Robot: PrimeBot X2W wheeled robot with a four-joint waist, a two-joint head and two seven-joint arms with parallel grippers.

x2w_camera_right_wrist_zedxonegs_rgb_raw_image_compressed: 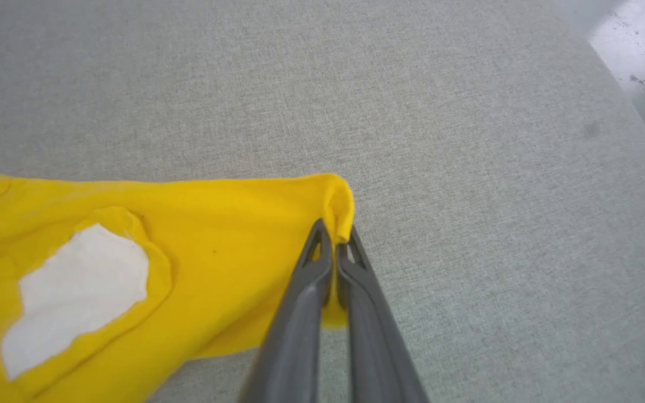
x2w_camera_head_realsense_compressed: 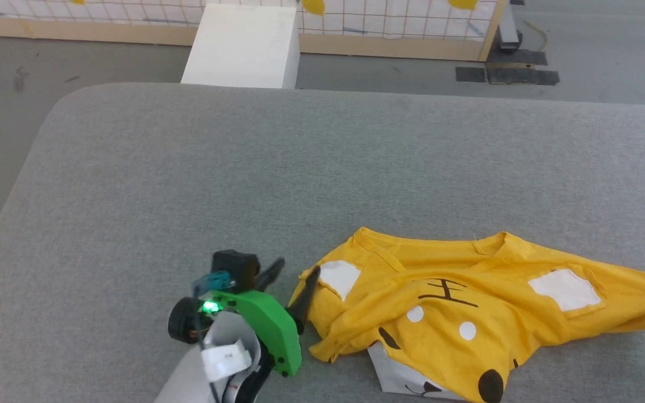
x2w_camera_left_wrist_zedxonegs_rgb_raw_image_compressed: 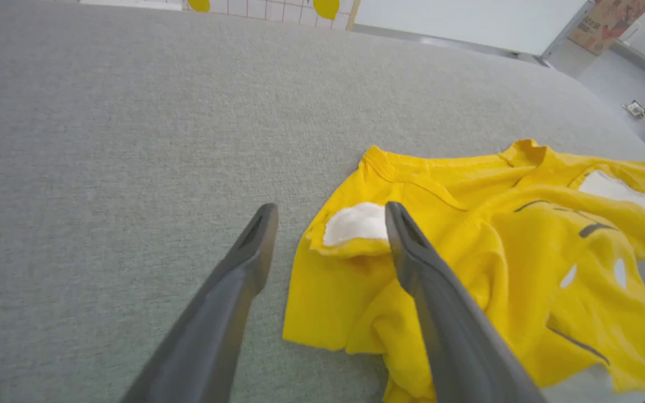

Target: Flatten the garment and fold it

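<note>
Near right part of the grey surface [x2w_camera_head_realsense_compressed: 233, 168], by the head view: the garment [x2w_camera_head_realsense_compressed: 445, 263], bright yellow, printed side up, rumpled and only partly spread. Collar toward the far side, a white patch on each sleeve, black lines, white dots and a black nose across the face print, a white panel poking out under the near edge.

Left end effector [x2w_camera_head_realsense_compressed: 298, 266] at the garment's left sleeve, spread wide. In the left wrist view, one finger [x2w_camera_left_wrist_zedxonegs_rgb_raw_image_compressed: 255, 240] over bare surface, the other [x2w_camera_left_wrist_zedxonegs_rgb_raw_image_compressed: 412, 252] across the sleeve just beside its white patch; hovering above the cloth, not touching it.

Right end effector [x2w_camera_right_wrist_zedxonegs_rgb_raw_image_compressed: 335, 228] at the garment's opposite end, fingers pressed together, pinching a folded-over yellow edge, cloth showing in the slit between them. White patch of that side well to the left of the pinch in the right wrist view, lying flat.

Beyond the surface's far edge: a white block [x2w_camera_head_realsense_compressed: 244, 47] on the grey floor [x2w_camera_head_realsense_compressed: 76, 61]
</note>
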